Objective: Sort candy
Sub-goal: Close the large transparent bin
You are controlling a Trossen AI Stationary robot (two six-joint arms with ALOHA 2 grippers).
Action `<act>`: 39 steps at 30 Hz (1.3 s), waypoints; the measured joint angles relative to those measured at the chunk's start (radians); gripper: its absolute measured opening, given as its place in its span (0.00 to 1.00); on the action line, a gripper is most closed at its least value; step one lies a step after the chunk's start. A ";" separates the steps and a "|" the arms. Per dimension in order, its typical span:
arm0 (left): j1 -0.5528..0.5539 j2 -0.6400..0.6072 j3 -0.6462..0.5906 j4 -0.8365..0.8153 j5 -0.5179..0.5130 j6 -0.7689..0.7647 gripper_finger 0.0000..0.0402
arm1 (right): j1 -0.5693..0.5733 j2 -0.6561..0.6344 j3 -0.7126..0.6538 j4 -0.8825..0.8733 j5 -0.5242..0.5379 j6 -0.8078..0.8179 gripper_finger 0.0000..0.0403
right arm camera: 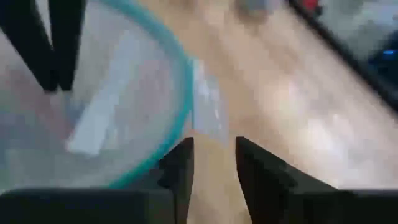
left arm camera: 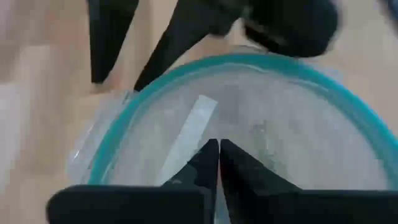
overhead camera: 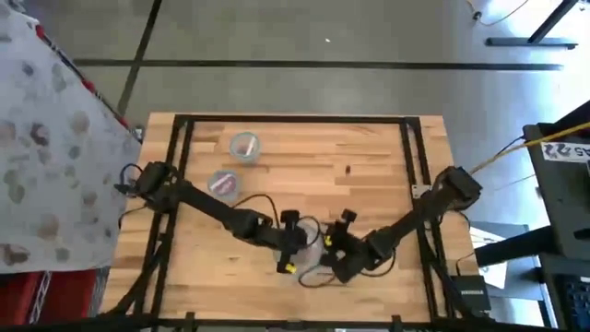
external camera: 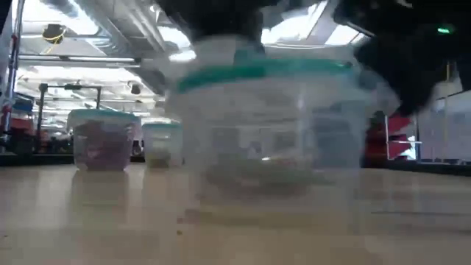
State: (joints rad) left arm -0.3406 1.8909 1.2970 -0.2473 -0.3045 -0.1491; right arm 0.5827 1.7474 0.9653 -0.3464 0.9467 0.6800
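A clear bowl with a teal rim (left arm camera: 348, 99) stands near the table's near edge, close up in the low view (external camera: 272, 125). A thin pale label strip (left arm camera: 189, 134) lies on its closed clear lid. My left gripper (left arm camera: 218, 149) is shut and points down at the bowl's lid, its tips beside the strip. My right gripper (right arm camera: 213, 155) is open just outside the bowl's rim (right arm camera: 180, 93), over the wood. A clear latch tab of the lid sticks out from the rim. My left gripper has its shut fingers (right arm camera: 53, 56) above the bowl's lid, next to the pale strip (right arm camera: 99, 118); I cannot tell whether they touch it. My right gripper has one finger (right arm camera: 180, 162) close against the outside of the bowl's rim; I cannot tell whether it touches.
Two more teal-rimmed bowls stand toward the far left: one with magenta-purple candy (overhead camera: 222, 183), one with reddish and greenish pieces (overhead camera: 244, 146). They show in the low view too (external camera: 101, 140). Bare wood stretches to the right (overhead camera: 378, 184). Black frame rails (overhead camera: 295, 118) run along the table's edges.
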 joint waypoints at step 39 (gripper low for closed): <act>-0.050 0.001 0.004 -0.082 0.005 -0.106 0.00 | 0.089 -0.025 -0.092 0.183 -0.184 0.136 0.26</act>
State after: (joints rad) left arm -0.3908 1.8923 1.3014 -0.3293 -0.2991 -0.2546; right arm 0.6714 1.7219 0.8730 -0.1638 0.7627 0.8158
